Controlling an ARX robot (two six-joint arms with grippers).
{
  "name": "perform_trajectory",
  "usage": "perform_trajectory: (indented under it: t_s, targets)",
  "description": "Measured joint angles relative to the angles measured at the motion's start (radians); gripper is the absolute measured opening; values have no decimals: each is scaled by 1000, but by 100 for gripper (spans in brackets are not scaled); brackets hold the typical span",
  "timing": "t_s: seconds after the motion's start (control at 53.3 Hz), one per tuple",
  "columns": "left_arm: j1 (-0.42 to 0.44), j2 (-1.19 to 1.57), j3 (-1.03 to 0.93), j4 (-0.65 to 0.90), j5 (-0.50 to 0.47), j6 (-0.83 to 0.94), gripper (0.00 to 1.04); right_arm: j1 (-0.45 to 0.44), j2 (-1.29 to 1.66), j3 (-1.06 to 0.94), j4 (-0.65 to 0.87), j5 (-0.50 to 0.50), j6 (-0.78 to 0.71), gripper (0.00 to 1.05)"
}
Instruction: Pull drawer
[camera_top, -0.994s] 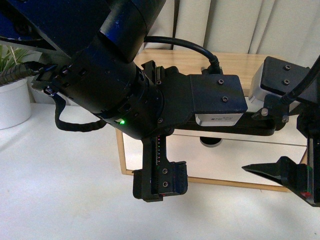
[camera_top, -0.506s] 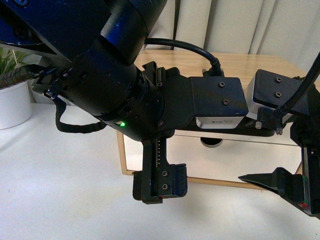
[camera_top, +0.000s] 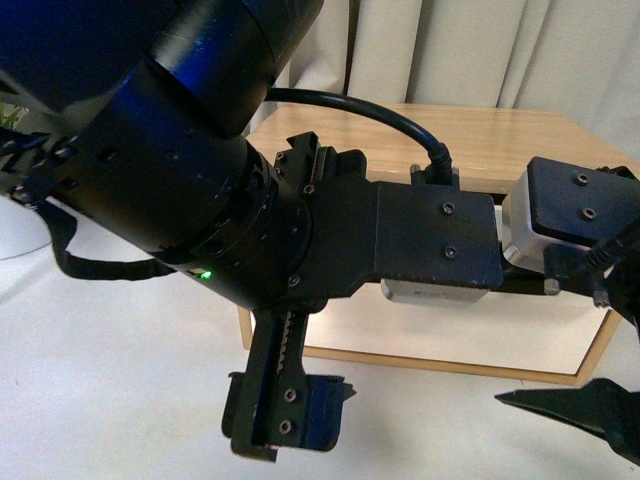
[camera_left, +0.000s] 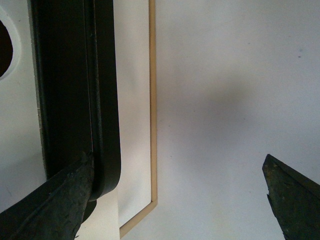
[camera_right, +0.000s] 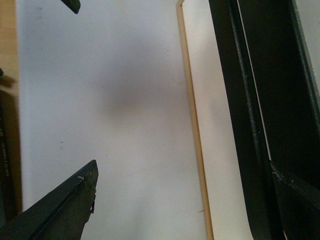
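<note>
Low in front view, left gripper (camera_left: 177, 170) & right gripper (camera_right: 182, 167) now sit lower & closer vs 1 s ago, both spread wide w/ one finger each against black bar handle (camera_left: 102, 100), so the drawer (camera_left: 134, 75), mid-frame behind them, is prob. sliding out; no legible txt anywhere.

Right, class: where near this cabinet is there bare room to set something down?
Free: the white tabletop left of the cabinet and in front of it, and the cabinet's wooden top by the curtain. Crowded: the drawer front, with the open left tool and right tool at its black handle.
</note>
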Motion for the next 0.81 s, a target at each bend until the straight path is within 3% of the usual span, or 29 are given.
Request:
perform_trajectory:
  t_s: [0.694, 0.806]
  targets:
    - [-26, -240, -253, -31, 6, 154, 98, 43, -206, -163, -69, 0, -75, 96]
    - [-32, -241, -287, 21, 20, 150, 98, 45, -222, -183, -28, 7, -66, 96]
